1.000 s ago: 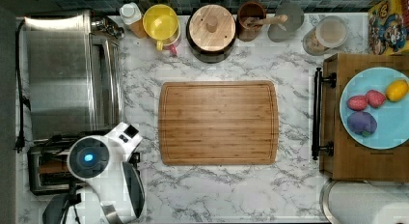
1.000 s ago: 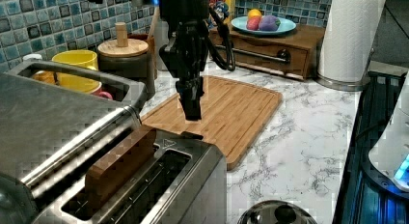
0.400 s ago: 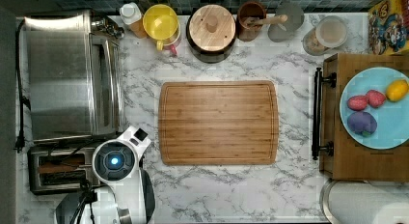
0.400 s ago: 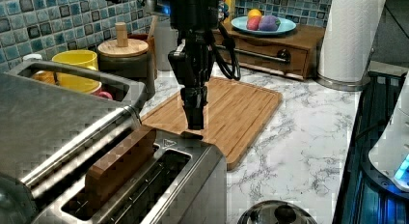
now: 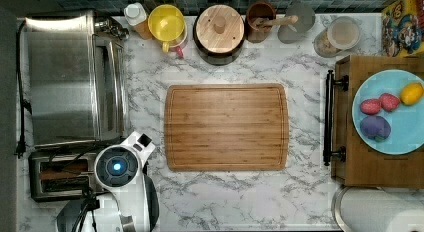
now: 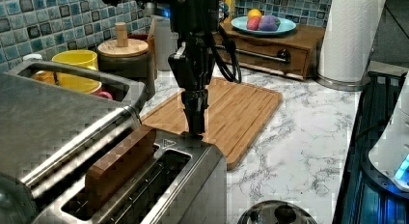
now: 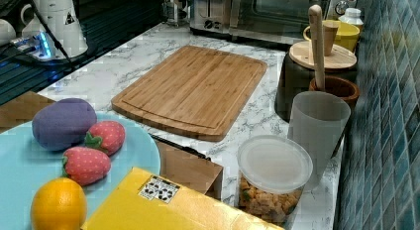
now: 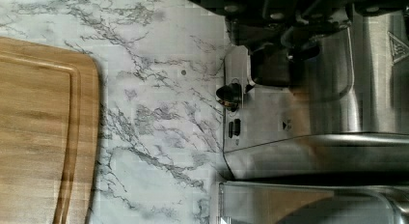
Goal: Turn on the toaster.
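The toaster point(image 5: 60, 174) is placed at the front left corner of the counter point(image 5: 240, 202) in the top view, just beside the larger toaster oven point(image 5: 70, 77), and a brown slab point(image 6: 120, 163) is standing in one of its slots. It is a stiff body of brushed steel, probably heavy enough not to slide under a push, but its smooth sides are slippery and nothing is to be gained from taking hold of them. Only the black lever knob point(image 8: 229, 92) on the end that faces the cutting board point(image 5: 226, 127) should be taken; it is small and rounded, so it is best pressed straight down from above, otherwise a finger can slip off.

The gripper point(image 6: 195, 130) is held upright over that end, its tip at the toaster's top edge in the left view. The fingers are all but closed, though they are seen edge-on. In the top view the lever end is covered by the arm point(image 5: 120, 167). In the wrist view the knob is seen, possibly just below a dark finger, but contact cannot be confirmed.
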Robot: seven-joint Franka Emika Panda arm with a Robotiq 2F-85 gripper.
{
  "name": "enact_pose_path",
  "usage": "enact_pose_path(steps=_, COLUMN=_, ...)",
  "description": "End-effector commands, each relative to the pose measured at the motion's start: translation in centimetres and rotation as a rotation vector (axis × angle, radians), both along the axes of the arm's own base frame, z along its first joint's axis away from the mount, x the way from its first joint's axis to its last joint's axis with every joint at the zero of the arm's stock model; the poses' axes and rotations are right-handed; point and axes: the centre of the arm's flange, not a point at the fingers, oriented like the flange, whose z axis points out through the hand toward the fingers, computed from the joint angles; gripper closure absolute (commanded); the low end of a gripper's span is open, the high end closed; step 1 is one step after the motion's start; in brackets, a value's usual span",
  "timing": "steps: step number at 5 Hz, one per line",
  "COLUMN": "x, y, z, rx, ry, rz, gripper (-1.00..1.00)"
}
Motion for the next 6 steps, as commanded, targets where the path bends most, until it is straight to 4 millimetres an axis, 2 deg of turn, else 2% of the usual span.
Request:
enact_pose_path(steps=1, x=0.4, y=2.1, z=-3.0, rx=-0.084, ry=-0.046, rz=-0.047, gripper=1.00)
enact_pose_path(steps=2, x=0.4, y=0.8, z=-6.9, rx=-0.132, ry=0.037, rz=-0.101, gripper=1.00)
enact_pose_path(steps=3, x=-1.2, y=0.0, z=-12.3, rx=-0.183, ry=0.158, rz=-0.122, gripper=1.00)
enact_pose_path(steps=4, x=-4.4, y=-0.4, z=-19.8, rx=-0.266, ry=0.298, rz=-0.113, gripper=1.00)
enact_pose_path(steps=5, x=-6.6, y=-0.2, z=-19.8, rx=-0.252, ry=0.270, rz=-0.072, gripper=1.00)
enact_pose_path(steps=6, x=-6.6, y=-0.2, z=-19.8, rx=-0.252, ry=0.271, rz=-0.071, gripper=1.00)
